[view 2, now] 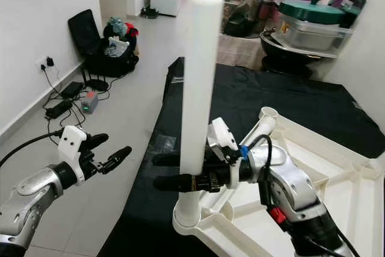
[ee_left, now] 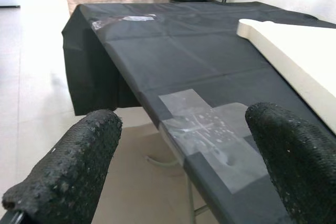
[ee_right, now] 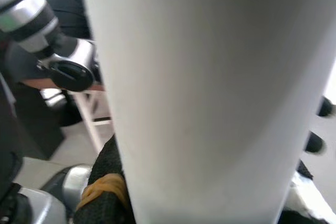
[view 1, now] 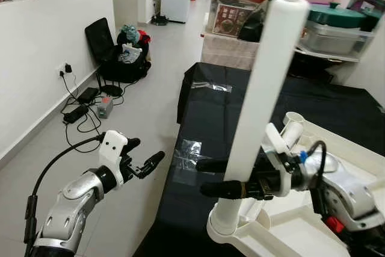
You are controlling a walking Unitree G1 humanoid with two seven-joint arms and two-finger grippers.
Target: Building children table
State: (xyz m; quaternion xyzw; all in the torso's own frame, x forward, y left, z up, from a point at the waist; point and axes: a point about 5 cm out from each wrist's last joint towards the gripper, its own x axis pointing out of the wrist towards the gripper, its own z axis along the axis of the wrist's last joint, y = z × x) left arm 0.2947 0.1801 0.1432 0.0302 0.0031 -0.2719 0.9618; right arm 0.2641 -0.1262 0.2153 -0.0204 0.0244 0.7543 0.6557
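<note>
The white table leg (view 1: 260, 94) stands nearly upright, leaning a little toward one o'clock, with its foot seated in a round corner socket (view 1: 231, 228) of the upturned white tabletop (view 2: 337, 209), which lies on a black-covered work table (view 2: 289, 100) at about five o'clock in the head views. The right gripper (view 1: 212, 177) is clamped on the leg low down, just above the socket, one black finger passing on each side of the white tube; in the right wrist view the leg (ee_right: 210, 93) stands right against the camera, with a finger and a yellow band beside its lower part. A second corner socket (view 2: 267, 114) of the tabletop rises just behind the right wrist, at about two o'clock from the grip. The left gripper (view 1: 144, 162) hovers over the floor at about eight o'clock, near the work table's near-left edge but not touching it, its two fingers (ee_left: 68, 177) spread apart around nothing. Patches of clear tape (ee_left: 215, 140) lie on the black cover beside it. Farther off, at ten o'clock, a black bag (view 1: 123, 58) and cables (view 1: 84, 109) lie by the wall.
</note>
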